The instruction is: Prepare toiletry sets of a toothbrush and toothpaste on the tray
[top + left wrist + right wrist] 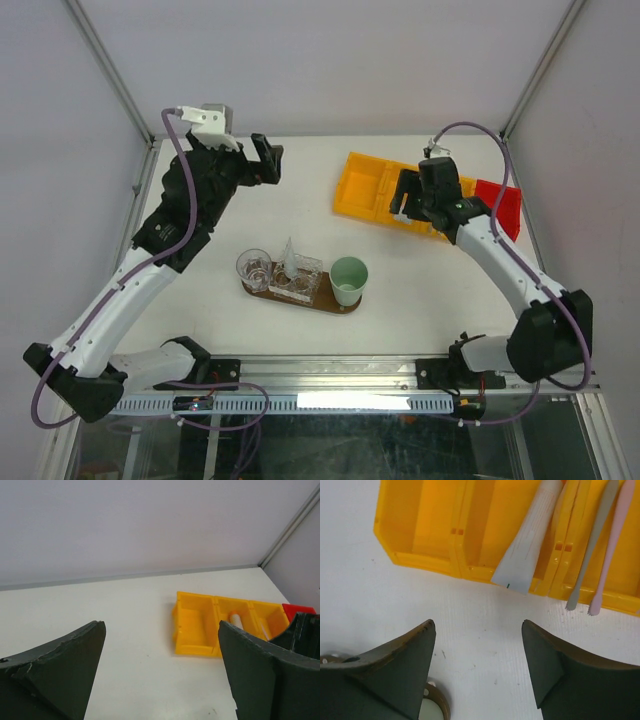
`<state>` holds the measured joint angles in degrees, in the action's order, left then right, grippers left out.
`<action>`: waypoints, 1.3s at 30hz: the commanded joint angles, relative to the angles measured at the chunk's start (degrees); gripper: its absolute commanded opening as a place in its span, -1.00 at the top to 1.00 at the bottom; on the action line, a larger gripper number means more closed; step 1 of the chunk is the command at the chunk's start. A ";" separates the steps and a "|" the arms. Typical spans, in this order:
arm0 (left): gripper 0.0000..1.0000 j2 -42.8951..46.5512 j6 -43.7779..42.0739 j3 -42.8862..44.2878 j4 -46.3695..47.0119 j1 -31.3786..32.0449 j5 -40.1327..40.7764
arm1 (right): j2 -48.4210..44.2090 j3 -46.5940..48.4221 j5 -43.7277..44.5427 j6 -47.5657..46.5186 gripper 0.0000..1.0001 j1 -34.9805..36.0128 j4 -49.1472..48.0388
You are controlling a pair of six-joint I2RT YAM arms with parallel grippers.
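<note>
Right gripper (477, 625), jaws apart, hangs near the white tube (525, 545).

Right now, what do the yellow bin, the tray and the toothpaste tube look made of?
The yellow bin looks like glossy moulded plastic: uniform colour, thin walls. The tray is dark brown, probably wood; grain unreadable. The toothpaste tube seems soft white plastic, flat crimped end.

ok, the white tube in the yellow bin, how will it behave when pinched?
The white tube looks soft-walled, so it would probably dent rather than slip. Its flat crimped end lies over the front wall of the yellow bin, so rolling seems unlikely. Small and tapered, it is probably light.
</note>
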<state>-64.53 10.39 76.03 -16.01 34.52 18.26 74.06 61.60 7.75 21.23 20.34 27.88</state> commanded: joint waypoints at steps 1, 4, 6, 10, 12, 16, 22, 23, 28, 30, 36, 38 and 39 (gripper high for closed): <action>-0.98 4.31 -5.66 -6.43 10.09 0.17 2.20 | 6.98 7.31 7.29 8.17 -0.36 0.18 0.65; -0.98 6.51 -7.84 -9.52 14.12 0.14 3.79 | 13.29 12.37 11.30 9.95 -0.19 0.67 3.29; -0.98 7.44 -9.32 -10.56 15.28 0.19 5.04 | 16.71 14.91 13.53 10.78 -0.11 0.92 3.66; -0.98 8.87 -11.05 -12.48 17.68 0.19 7.37 | 25.08 21.47 18.24 11.22 -0.10 1.12 6.84; -0.98 9.57 -11.15 -12.97 18.21 0.17 7.21 | 28.23 24.59 19.81 11.97 -0.08 1.12 9.91; -0.98 10.37 -11.32 -14.01 19.23 0.19 6.77 | 31.04 26.95 21.51 13.79 0.04 1.31 12.10; -0.98 9.94 -10.99 -14.17 19.51 0.19 5.57 | 33.47 29.40 23.01 13.09 0.03 1.27 12.88; -0.98 10.00 -10.86 -14.11 19.52 0.17 5.44 | 34.10 29.88 22.74 12.91 0.02 1.25 13.10; -0.98 10.65 -10.48 -14.15 19.51 0.15 4.85 | 36.98 31.31 23.52 13.37 0.00 1.06 14.26; -0.98 10.75 -10.56 -14.13 19.50 0.19 4.90 | 37.47 31.22 23.83 13.36 -0.04 0.66 14.16; -0.98 11.18 -11.00 -14.70 19.98 0.19 5.82 | 39.61 31.25 22.24 12.44 -0.13 -0.68 13.88; -0.98 10.90 -11.01 -14.92 20.21 0.17 5.82 | 40.49 31.42 21.98 12.43 -0.17 -0.98 14.09; -0.98 10.73 -11.09 -15.04 20.27 0.12 5.81 | 40.87 31.45 22.05 12.46 -0.17 -1.12 14.32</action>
<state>-54.83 0.40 61.60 0.51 34.52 24.01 113.91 90.70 28.73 33.08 20.01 42.28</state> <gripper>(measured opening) 0.990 0.578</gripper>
